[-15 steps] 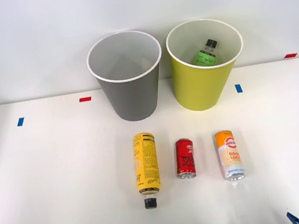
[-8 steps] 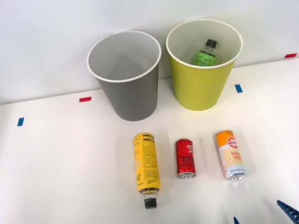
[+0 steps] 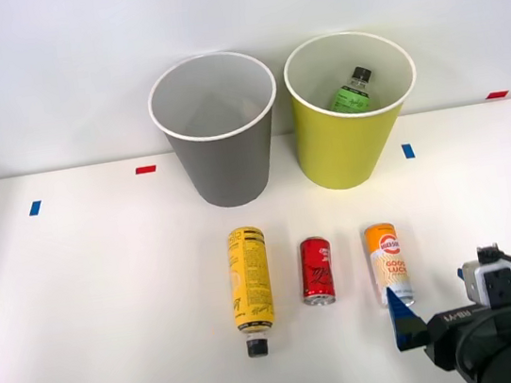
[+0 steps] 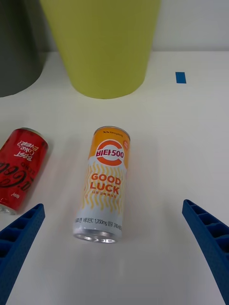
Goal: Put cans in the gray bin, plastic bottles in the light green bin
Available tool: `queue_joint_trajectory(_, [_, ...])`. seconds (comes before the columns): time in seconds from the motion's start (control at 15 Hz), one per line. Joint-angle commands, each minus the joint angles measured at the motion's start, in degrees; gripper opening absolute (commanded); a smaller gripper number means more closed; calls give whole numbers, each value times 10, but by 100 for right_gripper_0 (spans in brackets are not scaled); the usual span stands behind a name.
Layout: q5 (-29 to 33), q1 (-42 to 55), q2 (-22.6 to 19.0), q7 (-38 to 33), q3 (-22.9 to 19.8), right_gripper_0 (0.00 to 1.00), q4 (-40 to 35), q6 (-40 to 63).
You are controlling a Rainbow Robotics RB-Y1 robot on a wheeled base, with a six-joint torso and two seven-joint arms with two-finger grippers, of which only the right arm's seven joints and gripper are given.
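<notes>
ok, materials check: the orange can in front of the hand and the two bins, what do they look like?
Orange can: looks like metal, with a bright silvery end rim below a glossy printed wrap. Gray bin and light green bin: probably moulded plastic, with smooth, evenly coloured, slightly sheened walls, white rims and pale insides. The look alone can't confirm either.

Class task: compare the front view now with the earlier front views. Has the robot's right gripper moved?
Yes. The right gripper has come up from the picture's bottom edge toward the orange-topped can, which lies where it did, level with the red can.
</notes>
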Motion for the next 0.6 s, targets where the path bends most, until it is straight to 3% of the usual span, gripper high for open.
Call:
queue_joint_trajectory(0.07, [17, -99, 13, -68, -12, 100, -1, 132])
queue_joint_trajectory(0.6, [45, -311, 17, -192, -17, 100, 8, 473])
